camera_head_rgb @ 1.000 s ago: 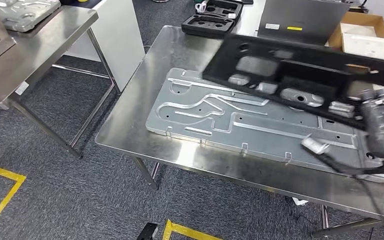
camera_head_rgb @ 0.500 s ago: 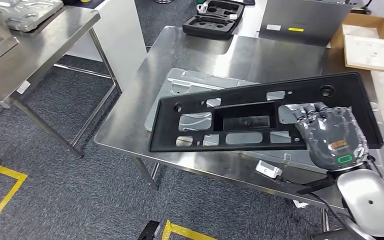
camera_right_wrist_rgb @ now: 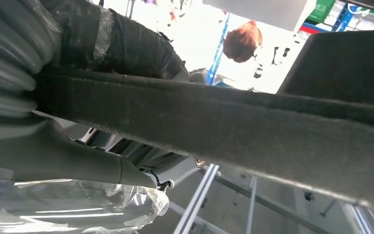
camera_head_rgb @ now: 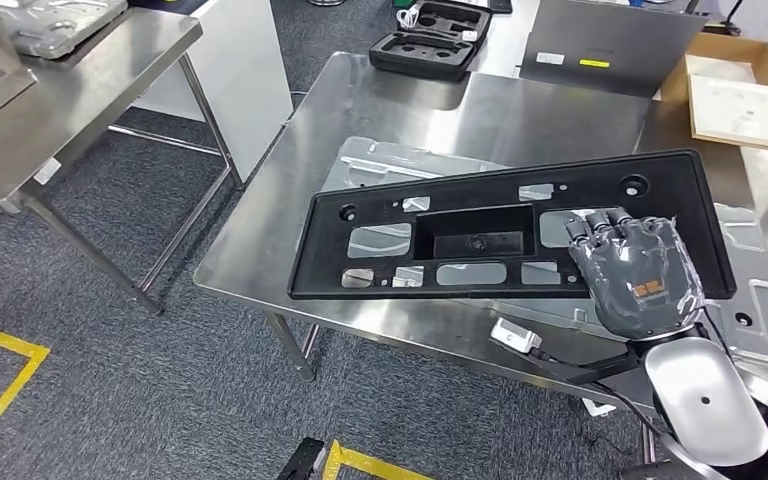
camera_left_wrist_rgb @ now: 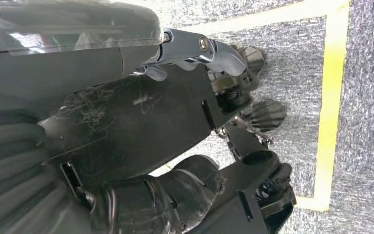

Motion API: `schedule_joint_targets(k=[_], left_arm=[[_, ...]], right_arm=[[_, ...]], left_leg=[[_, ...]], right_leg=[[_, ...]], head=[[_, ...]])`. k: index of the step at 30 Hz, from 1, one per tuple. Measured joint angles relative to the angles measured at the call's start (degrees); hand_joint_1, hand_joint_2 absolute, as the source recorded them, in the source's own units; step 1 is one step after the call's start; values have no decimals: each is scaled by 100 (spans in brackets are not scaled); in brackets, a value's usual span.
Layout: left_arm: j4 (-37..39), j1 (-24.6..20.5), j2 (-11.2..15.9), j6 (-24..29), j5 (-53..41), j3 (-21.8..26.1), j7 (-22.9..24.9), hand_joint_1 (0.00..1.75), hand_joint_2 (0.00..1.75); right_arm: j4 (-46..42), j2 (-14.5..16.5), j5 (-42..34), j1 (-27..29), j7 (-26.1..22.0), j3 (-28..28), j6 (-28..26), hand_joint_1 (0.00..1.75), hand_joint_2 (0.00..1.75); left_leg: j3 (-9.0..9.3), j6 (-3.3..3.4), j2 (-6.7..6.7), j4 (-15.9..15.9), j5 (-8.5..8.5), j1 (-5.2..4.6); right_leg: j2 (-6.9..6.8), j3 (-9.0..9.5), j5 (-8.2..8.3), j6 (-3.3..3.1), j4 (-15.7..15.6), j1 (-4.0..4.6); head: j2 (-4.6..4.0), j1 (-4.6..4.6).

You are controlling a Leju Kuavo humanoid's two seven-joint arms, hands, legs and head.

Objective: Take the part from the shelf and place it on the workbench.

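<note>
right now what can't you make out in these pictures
- Head view: whether the black part rests on the metal plate or hangs above it; the part covers the plate's middle.
- Head view: the right hand grips the part's near edge; its underside fingers are hidden.
- Left wrist view: the left hand, dark against dark body parts, open or closed unclear.

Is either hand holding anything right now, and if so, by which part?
The right hand holds the black plastic panel by its right end, fingers over the near edge. The left hand holds nothing.
</note>
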Motion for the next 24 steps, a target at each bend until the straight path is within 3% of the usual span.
schedule_joint_targets(k=[2, 3, 5, 6, 7, 8, 10, 12, 16, 18, 20, 22, 23, 24], left_arm=[[0, 1, 4, -2, 8, -3, -45, 0, 175], [0, -3, 5, -4, 9, -5, -60, 0, 175], [0, -13, 8, -10, 4, -10, -68, 0, 175], [0, -16, 7, -12, -1, -14, -66, 0, 175], [0, -15, 7, -11, -5, -19, -63, 0, 175], [0, -13, 7, -10, -11, -26, -60, 0, 175], [0, -13, 7, -2, -19, -48, -56, 0, 175], [0, -24, 7, 13, -26, -69, -57, 0, 175], [0, -35, 8, 49, -31, -93, -61, 0, 175], [0, -44, 8, 58, -46, -102, -61, 0, 175], [0, -50, 9, 61, -58, -107, -62, 0, 175], [0, -52, 10, 68, -61, -109, -72, 0, 175], [0, -53, 10, 80, -64, -110, -82, 0, 175], [0, -56, 10, 99, -67, -110, -95, 0, 175]], right_arm=[[34, -56, -109, 74, 162, -43, -19, 175, 175], [54, -102, -166, 129, 215, -86, -28, 175, 175], [99, -206, -299, 304, 272, -206, -46, 175, 175], [124, -265, -380, 431, 291, -275, -57, 175, 175], [151, -327, -463, 576, 305, -350, -72, 175, 175], [177, -394, -537, 724, 313, -431, -89, 175, 175], [226, -540, -634, 1000, 318, -633, -124, 175, 175], [271, -659, -678, 1211, 319, -856, -138, 175, 175], [347, -820, -747, 1547, 320, -1241, -126, 175, 175], [380, -883, -787, 1674, 320, -1367, -132, 175, 175], [411, -930, -844, 1816, 320, -1517, -154, 87, 87], [443, -960, -897, 1982, 320, -1691, -202, 0, 0], [457, -967, -909, 2056, 321, -1777, -228, 0, 0], [470, -971, -914, 2120, 321, -1857, -248, 0, 0]], left_leg=[[49, 66, 6, -101, 62, 14], [72, 97, 10, -141, 84, 22], [83, 137, 17, -158, 91, 11], [83, 148, 19, -156, 87, 6], [85, 157, 18, -152, 83, 1], [87, 162, 16, -144, 77, -2], [91, 160, 11, -110, 51, -4], [59, 130, 9, -44, 7, -28], [24, 64, 18, 19, -49, -48], [-89, -17, 20, 297, -240, -29], [-399, -101, 23, 982, -583, 24], [-671, -146, 25, 1528, -745, 77], [-677, -157, 25, 1514, -669, 95], [-578, -161, 25, 1288, -502, 109]], right_leg=[[0, -35, -90, 34, 96, 1], [1, -121, -225, 37, 304, 14], [3, -419, -567, 32, 990, 47], [4, -565, -682, 33, 1310, 61], [4, -632, -696, 33, 1461, 69], [4, -595, -603, 28, 1389, 74], [-4, -254, -248, 4, 695, 83], [-11, 59, -53, -30, 70, 110], [7, 129, -35, -94, -85, 105], [3, 153, -22, -126, -117, 73], [-7, 163, -23, -142, -124, 64], [-13, 164, -27, -147, -122, 58], [-13, 167, -30, -147, -121, 51], [-8, 173, -33, -142, -120, 43]], head=[[0, 8], [0, 12], [0, 20], [1, 21], [0, 22], [0, 21], [0, 22], [0, 22], [0, 19], [-1, 11], [-1, 7], [0, 7], [0, 8], [0, 6]])
